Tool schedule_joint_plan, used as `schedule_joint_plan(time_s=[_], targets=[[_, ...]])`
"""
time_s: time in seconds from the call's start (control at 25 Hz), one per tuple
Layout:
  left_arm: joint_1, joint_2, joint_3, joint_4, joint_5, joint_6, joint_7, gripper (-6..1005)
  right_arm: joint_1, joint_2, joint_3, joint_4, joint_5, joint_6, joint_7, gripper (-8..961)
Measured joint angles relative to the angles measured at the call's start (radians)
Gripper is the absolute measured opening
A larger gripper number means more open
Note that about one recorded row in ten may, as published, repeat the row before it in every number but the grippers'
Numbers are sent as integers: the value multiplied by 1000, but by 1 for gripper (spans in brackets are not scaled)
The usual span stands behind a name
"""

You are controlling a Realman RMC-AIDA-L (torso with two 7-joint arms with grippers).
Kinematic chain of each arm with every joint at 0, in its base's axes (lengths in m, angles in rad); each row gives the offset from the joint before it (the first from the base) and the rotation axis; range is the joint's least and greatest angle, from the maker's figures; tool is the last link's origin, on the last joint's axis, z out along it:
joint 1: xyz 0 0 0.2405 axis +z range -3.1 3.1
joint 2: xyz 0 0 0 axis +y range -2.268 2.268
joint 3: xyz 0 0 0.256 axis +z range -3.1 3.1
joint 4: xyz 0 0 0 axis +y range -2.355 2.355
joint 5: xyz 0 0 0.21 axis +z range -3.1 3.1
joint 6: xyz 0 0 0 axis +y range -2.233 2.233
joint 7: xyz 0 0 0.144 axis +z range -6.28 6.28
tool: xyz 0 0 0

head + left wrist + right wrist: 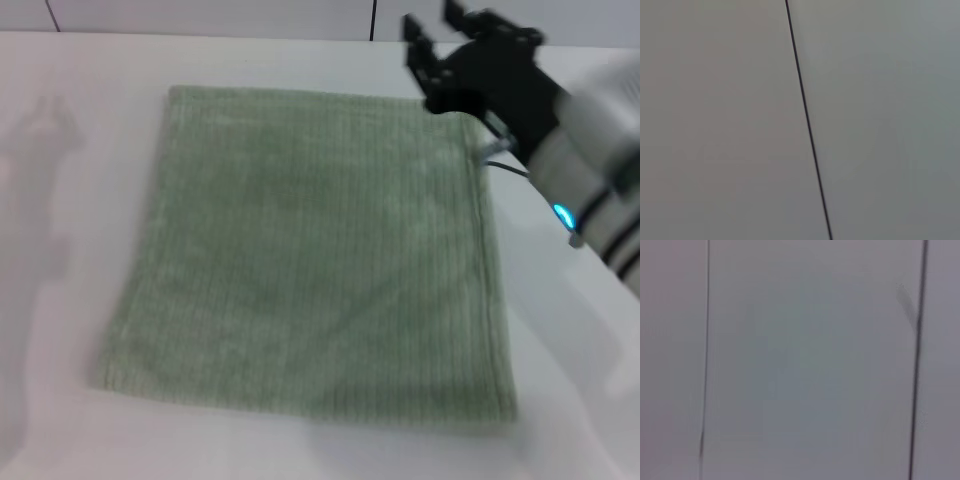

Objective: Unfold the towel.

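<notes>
Green towel lies spread flat on your table, so the right gripper hangs above its far corner, jaws released, holding nothing.

The head view looks steeply down from near onto the desk. Both wrist views face only pale panelled surfaces with dark seams, sharing nothing recognisable with it.

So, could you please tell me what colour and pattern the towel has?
The towel is pale sage green with fine ribbed stripes, seen best in the head view.
</notes>
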Motion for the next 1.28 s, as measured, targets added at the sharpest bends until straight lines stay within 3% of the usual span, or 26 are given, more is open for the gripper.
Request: schedule_joint_plan(time_s=[0.08, 0.2, 0.28, 0.4, 0.44, 0.48, 0.64, 0.72, 0.88, 1.16, 1.28], targets=[[7, -2, 12, 123, 7, 159, -32, 35, 0, 0, -20, -164, 13, -306, -22, 429], [10, 0, 15, 261, 10, 257, -137, 132, 41, -4, -58, -421, 156, -745, -8, 432], [-7, 0, 13, 359, 11, 317, -176, 202, 63, -9, -82, -567, 278, -963, 5, 433], [-93, -4, 6, 623, 7, 506, -191, 314, 69, -7, -103, -772, 352, -1185, 23, 435], [-93, -4, 6, 623, 7, 506, -191, 351, 69, -7, -103, -772, 352, -1185, 23, 436], [-133, -4, 6, 717, 6, 556, -193, 388, 49, -5, -110, -810, 399, -1226, 35, 437], [-200, -5, 5, 859, -3, 591, -195, 556, 11, -5, -137, -825, 500, -1250, 48, 440], [-230, -6, 5, 910, -17, 591, -195, 621, -4, -4, -154, -845, 539, -1288, 48, 517], [-243, -10, 4, 932, -40, 590, -195, 715, 4, -3, -200, -928, 548, -1388, 47, 658], [-236, -10, 7, 930, -43, 593, -195, 859, 1, -3, -202, -934, 570, -1393, 47, 839], [-235, -10, 12, 934, -44, 593, -195, 866, 2, -3, -203, -936, 574, -1396, 45, 840]])
